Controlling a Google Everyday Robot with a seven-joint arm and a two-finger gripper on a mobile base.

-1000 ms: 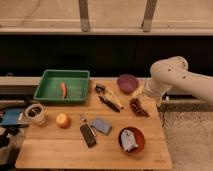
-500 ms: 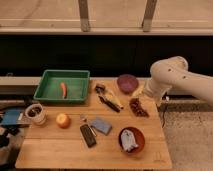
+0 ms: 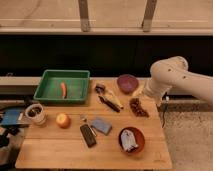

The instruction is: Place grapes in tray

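A wooden desk (image 3: 50,152) holds many things. A big white robot arm (image 3: 172,75) comes in from the 3 o'clock side and bends down toward the desk. Its gripper (image 3: 142,93) is at the low end of the arm, above the desk's far right part, at about 2 o'clock. I cannot tell if the gripper is open or closed.

The grapes (image 3: 137,107) lie on the desk just below the gripper, on its 6 o'clock side. They are a small, dark, bumpy bunch. I cannot tell if the gripper touches them.

The green tray (image 3: 46,93) sits at the far left of the desk, at about 10 o'clock, well apart from the grapes. A small orange stick (image 3: 63,89) lies inside the tray.

A round purple bowl (image 3: 127,83) sits at the far edge, at about 1 o'clock, near the gripper. A banana (image 3: 112,100) with dark ends lies between the tray and the grapes.

At the left edge, at 9 o'clock, there is a small white cup (image 3: 35,113). Just beside it, toward 3 o'clock, is a round orange fruit (image 3: 63,120). Near the middle lie a flat blue thing (image 3: 102,125) and a dark flat thing (image 3: 88,135), close together. At about 5 o'clock sits a red-brown bowl (image 3: 142,136) with something white (image 3: 128,140) in it.
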